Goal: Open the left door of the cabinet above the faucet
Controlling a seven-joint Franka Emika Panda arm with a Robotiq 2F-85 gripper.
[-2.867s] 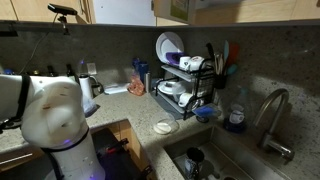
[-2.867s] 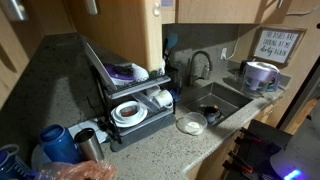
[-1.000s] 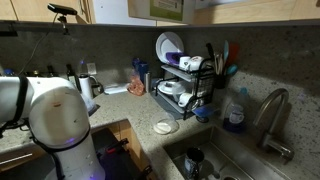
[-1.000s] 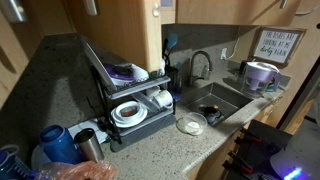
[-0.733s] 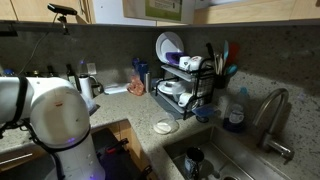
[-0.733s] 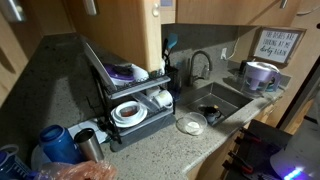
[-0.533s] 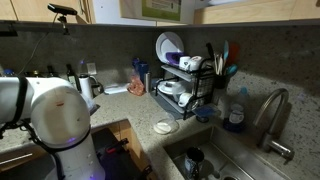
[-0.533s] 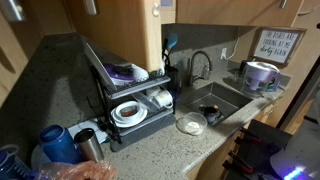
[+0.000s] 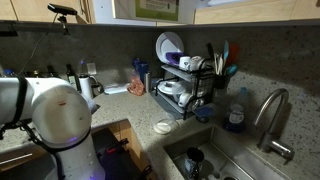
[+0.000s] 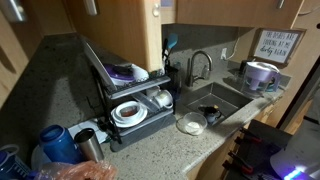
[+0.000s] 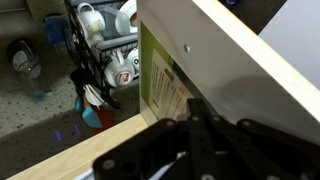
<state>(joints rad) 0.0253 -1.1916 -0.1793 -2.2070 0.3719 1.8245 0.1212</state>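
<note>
Left door cuts diagonally across our wrist view, its thick pale edge toward us and a printed sheet stuck on its inner face. Our gripper sits right up at that edge, its fingers pinched together. In an exterior view the cabinet runs along the top, above the faucet, with the dish rack nearby.

Light tan left door swung partly open, paper on inner face, cabinet above arched steel faucet
</note>
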